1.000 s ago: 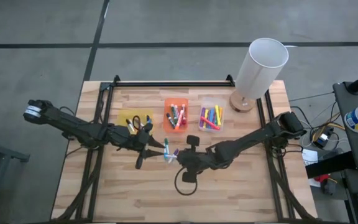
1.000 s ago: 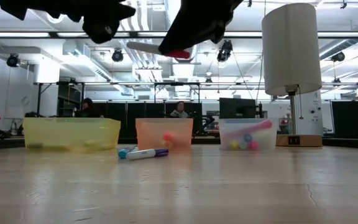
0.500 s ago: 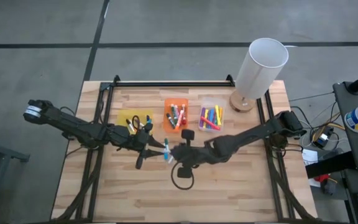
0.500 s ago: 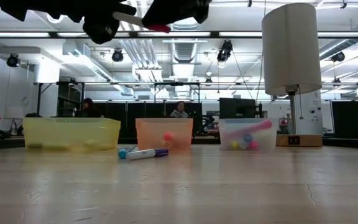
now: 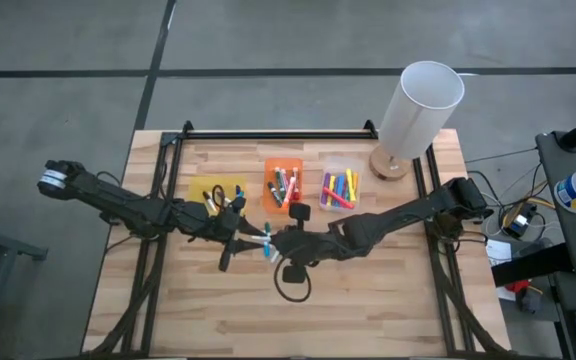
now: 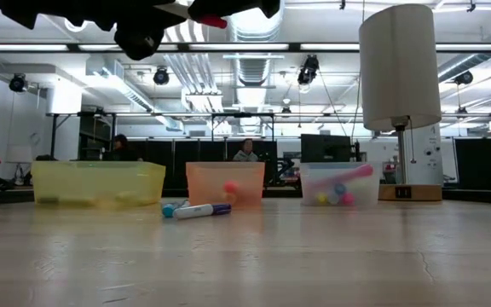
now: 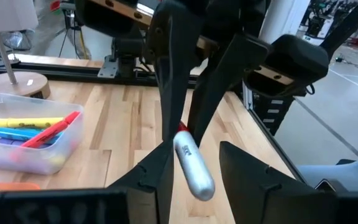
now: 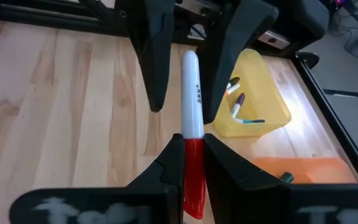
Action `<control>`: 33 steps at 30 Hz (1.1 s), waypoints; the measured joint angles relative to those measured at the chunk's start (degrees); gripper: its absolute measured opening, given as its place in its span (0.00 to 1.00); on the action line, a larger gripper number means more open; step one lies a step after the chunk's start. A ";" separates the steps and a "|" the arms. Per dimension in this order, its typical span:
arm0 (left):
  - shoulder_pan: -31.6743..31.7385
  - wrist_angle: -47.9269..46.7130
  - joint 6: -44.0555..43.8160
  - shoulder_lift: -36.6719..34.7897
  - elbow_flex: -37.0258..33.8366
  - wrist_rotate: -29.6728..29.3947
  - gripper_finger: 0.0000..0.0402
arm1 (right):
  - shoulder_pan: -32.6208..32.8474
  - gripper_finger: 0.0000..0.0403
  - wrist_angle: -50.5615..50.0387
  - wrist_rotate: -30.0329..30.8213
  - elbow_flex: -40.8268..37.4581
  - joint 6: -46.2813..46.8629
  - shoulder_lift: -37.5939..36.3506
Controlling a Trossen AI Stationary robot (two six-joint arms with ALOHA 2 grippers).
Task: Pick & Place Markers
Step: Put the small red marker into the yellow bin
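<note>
Since a second ago your right tool [image 8: 191, 163] [image 7: 160, 93] has slid left, bringing the red-capped white marker [image 8: 191, 118] between the left tool's fingers. Barrel print is too small to read. Left tool [image 5: 251, 236] stands apart around the barrel, extended above mid-table [image 5: 388, 300]. Right tool is clamped on the cap, arm stretched low, near the orange bin [image 5: 284, 185].

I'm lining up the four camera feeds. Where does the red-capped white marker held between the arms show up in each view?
High view: the red-capped marker is hidden where the two end effectors meet, in front of the orange bin.
Low view: marker at the top edge, red cap rightward.
Left wrist view: white barrel between the left end effector's fingers.
Right wrist view: red cap clamped in the right end effector.
Shared landmark: yellow bin.
</note>
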 joint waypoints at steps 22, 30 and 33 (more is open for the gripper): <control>0.04 0.65 0.79 0.50 0.00 -0.68 0.08 | -0.45 0.08 0.17 -0.06 -0.15 0.52 0.00; 0.00 0.75 1.25 0.50 0.00 -2.53 0.09 | -0.48 0.15 0.38 1.31 -0.21 -0.31 0.00; 0.00 0.18 1.34 0.55 0.00 -2.87 0.08 | -0.49 0.21 0.80 1.55 -0.25 -0.14 0.00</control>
